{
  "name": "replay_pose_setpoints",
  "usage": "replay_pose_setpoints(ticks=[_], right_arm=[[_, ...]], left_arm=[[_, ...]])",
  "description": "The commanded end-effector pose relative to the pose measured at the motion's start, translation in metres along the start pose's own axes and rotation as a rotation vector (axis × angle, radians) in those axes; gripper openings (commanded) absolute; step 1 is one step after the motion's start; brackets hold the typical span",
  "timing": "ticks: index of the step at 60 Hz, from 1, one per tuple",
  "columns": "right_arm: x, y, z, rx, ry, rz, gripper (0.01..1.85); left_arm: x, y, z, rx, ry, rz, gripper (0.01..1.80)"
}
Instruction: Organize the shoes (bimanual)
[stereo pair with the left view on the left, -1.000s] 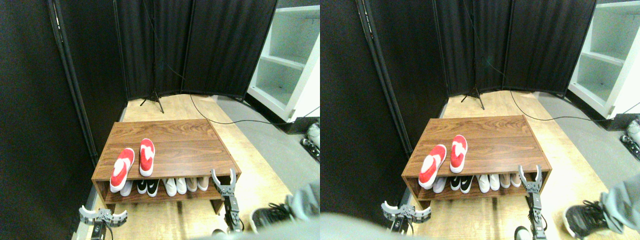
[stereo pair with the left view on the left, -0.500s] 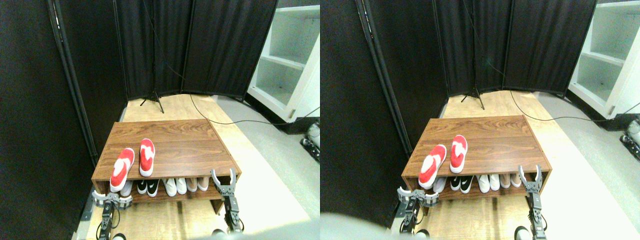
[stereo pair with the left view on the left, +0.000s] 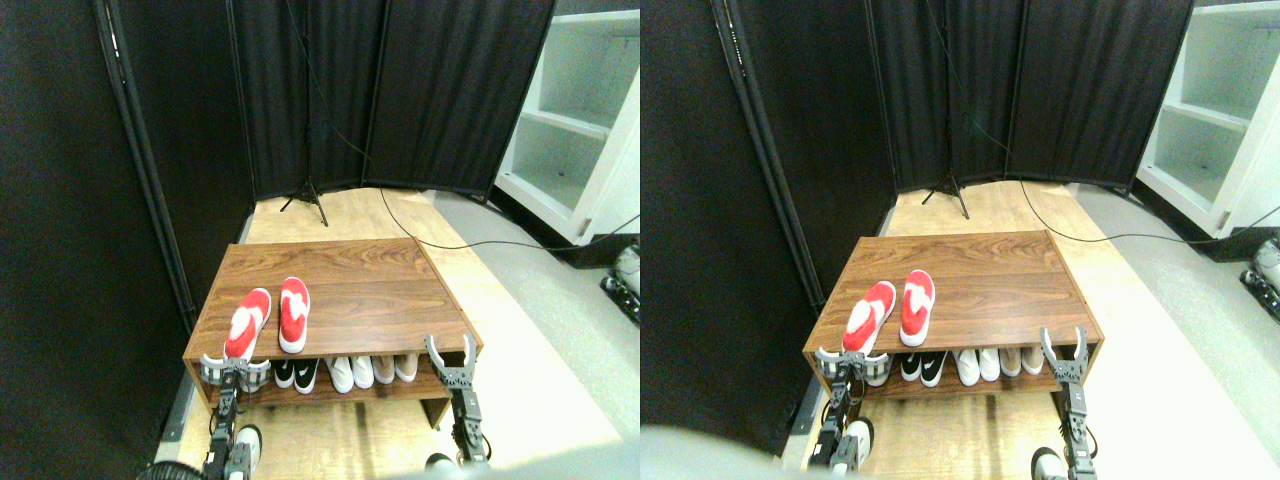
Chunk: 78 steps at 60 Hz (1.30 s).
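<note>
Two red shoes (stereo pair with the left view on the left: 270, 318) lie on the wooden top of a low shoe rack (stereo pair with the left view on the left: 380, 300), toward its left edge and near the front. The left shoe (stereo pair with the left view on the left: 246, 324) is tilted, its heel end reaching the front edge near the front-left corner; the right shoe (stereo pair with the left view on the left: 293, 314) sits just beside it, straighter, a little further in from the edge. Both show white patches on red. The left gripper (stereo pair with the left view on the left: 234, 369) is raised at the front-left corner of the rack, directly at the heel of the tilted shoe, its pale fingers spread wide to either side; whether they touch the shoe cannot be told at this size. The right gripper (stereo pair with the left view on the left: 451, 355) stands upright at the front-right corner, jaws parted in a V and holding nothing, well apart from the red pair. On the shelf under the top, a row of other shoes (stereo pair with the left view on the left: 340, 372) (white, beige and black-and-white) fills the space between the two grippers, toes facing out. Behind the rack, a black curtain closes off the back, a thin tripod stand (stereo pair with the left view on the left: 306, 195) rests on the floor before it, and a black cable (stereo pair with the left view on the left: 470, 242) runs across the floor toward a white shelving unit (stereo pair with the left view on the left: 580, 130) at the right.
</note>
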Motion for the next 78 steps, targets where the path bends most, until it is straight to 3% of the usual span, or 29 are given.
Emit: replay_pose_setpoints(ticks=[1,19,41,53,60,69,78], right_arm=[[0.002,0.005,0.002,0.017,-0.003,0.036,0.44],[0.001,0.005,0.002,0.025,-0.004,0.031,0.49],[0.001,0.006,0.001,0.025,-0.003,0.031,0.48],[0.0,0.005,0.001,0.018,-0.009,0.026,0.48],[0.0,0.006,0.001,0.025,-0.01,0.024,0.48],[-0.001,0.006,-0.001,0.034,-0.015,0.023,0.49],[0.0,0.005,-0.001,0.05,-0.011,0.018,0.47]], left_arm=[[0.008,-0.004,-0.006,0.012,0.008,-0.036,1.59],[0.02,-0.007,-0.013,0.006,0.031,-0.032,1.56],[0.022,-0.006,-0.011,0.004,0.045,-0.028,1.55],[0.013,-0.007,-0.006,0.001,0.026,-0.027,1.59],[0.0,-0.01,-0.001,-0.004,0.032,-0.04,1.49],[-0.024,-0.012,0.014,0.043,0.0,-0.058,1.49],[-0.047,-0.023,0.039,0.119,-0.073,-0.097,1.3]])
